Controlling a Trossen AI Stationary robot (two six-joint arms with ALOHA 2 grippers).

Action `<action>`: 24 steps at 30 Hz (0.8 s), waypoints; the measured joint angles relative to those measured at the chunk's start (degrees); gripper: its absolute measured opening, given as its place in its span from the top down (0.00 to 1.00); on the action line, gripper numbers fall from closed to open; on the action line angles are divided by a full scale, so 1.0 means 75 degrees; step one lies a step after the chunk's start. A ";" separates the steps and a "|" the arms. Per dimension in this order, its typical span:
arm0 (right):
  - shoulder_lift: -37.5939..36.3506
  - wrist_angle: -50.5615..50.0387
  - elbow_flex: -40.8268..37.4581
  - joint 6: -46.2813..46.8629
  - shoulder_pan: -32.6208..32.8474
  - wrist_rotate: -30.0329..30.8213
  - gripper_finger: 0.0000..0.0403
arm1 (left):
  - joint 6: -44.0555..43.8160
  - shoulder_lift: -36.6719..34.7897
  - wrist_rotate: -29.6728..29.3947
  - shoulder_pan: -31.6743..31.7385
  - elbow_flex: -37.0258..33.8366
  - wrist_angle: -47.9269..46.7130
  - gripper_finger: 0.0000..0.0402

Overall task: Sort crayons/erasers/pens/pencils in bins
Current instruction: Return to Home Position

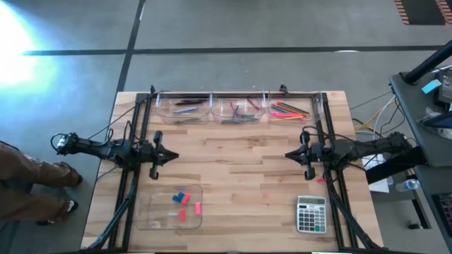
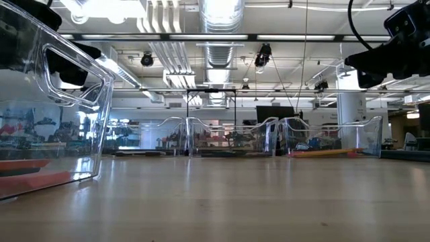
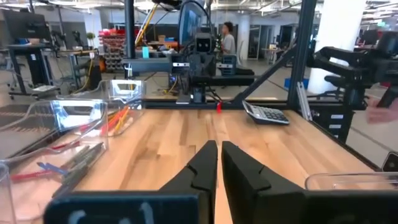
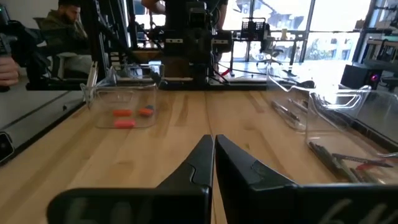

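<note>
Calculator [image 1: 311, 214] near right arm; table [image 1: 240, 162] centre bare; both grippers' jaws clenched, holding nothing.

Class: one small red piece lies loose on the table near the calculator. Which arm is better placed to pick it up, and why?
Right, probably. The small red piece lies close by the right gripper, near the calculator. The left gripper sits across the table on the far side.

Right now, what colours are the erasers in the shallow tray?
Blue and pink-red erasers in the tray; the high view shows them best.
</note>
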 joint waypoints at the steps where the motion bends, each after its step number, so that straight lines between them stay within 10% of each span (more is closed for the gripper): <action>1: 0.0038 0.0000 0.0000 0.0001 0.0000 0.0000 0.98 | -0.0002 0.0005 0.0000 0.0000 0.0000 0.0000 0.97; 24: 0.0144 0.0020 -0.0006 0.0490 0.0000 0.0009 0.98 | 0.0009 0.0090 -0.0082 -0.0001 -0.0012 -0.0019 0.97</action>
